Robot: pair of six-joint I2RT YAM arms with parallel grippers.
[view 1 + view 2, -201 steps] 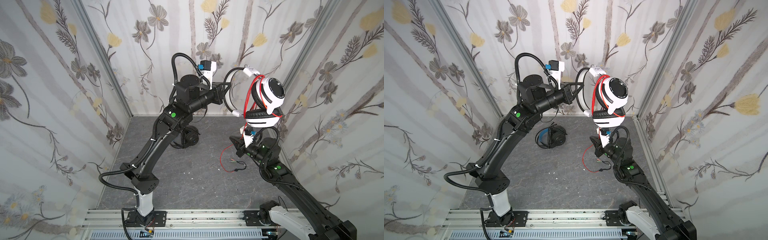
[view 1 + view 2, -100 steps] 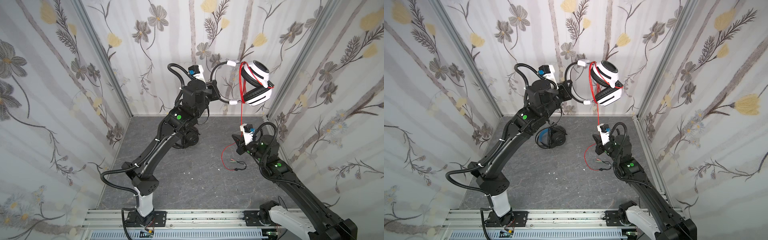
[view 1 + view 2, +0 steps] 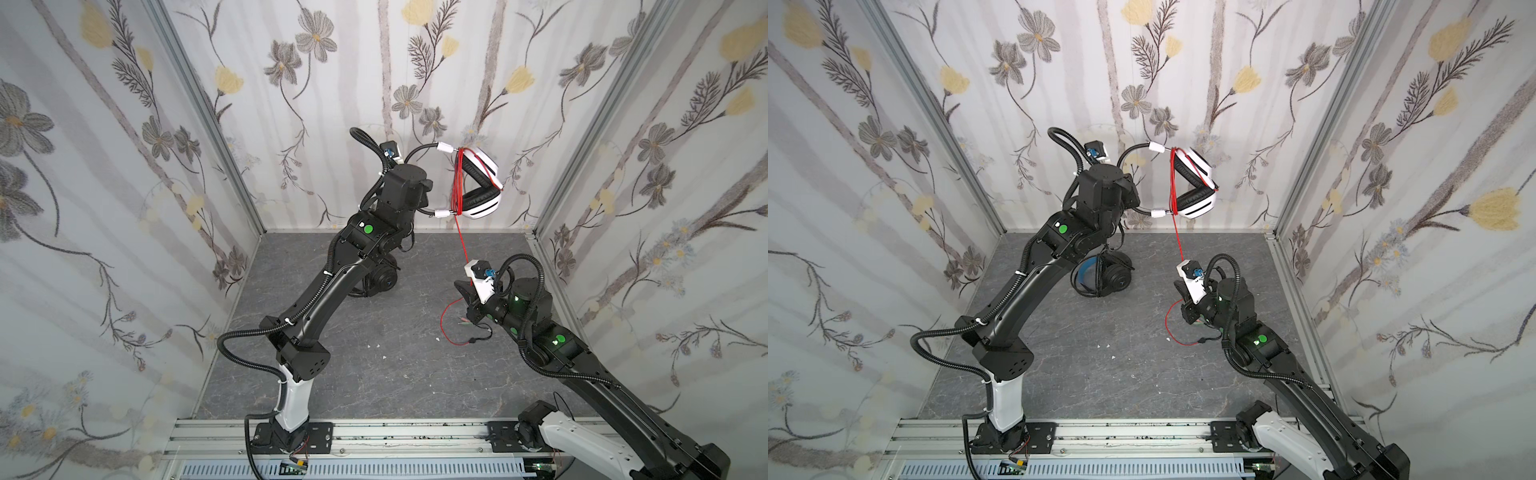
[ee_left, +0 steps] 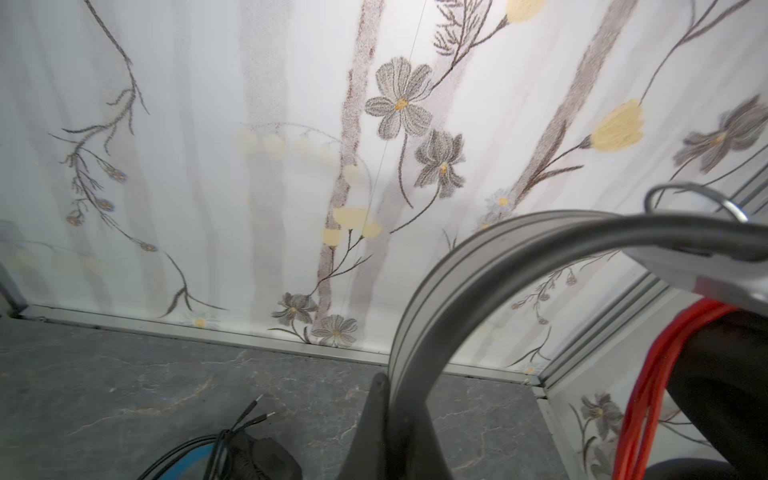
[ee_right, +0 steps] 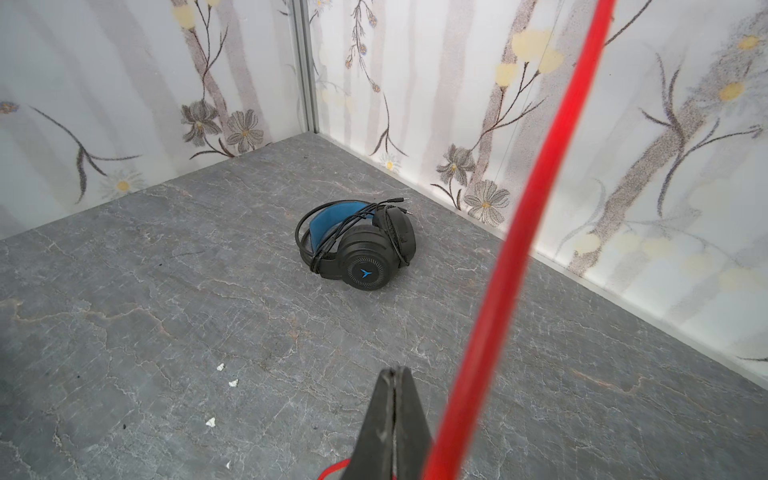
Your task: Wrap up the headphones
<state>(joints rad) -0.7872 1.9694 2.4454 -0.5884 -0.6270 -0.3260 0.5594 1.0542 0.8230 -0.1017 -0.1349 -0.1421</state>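
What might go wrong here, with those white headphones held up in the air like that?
The left claw pinches only the thin headband of the white headphones with black earpads, held high above the grey table; a tug might drop them. The red cable runs straight down to the shut right claw, so more pulling may strain it. Its loose end could snag the right arm.

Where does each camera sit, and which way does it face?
Top views: high over the front rail, looking down; both arms show.
Left wrist: faces the back wall; left gripper clamps the white headphones.
Right wrist: faces the black headphones; shut right gripper shows.
Shared: both wrist views catch the red cable.
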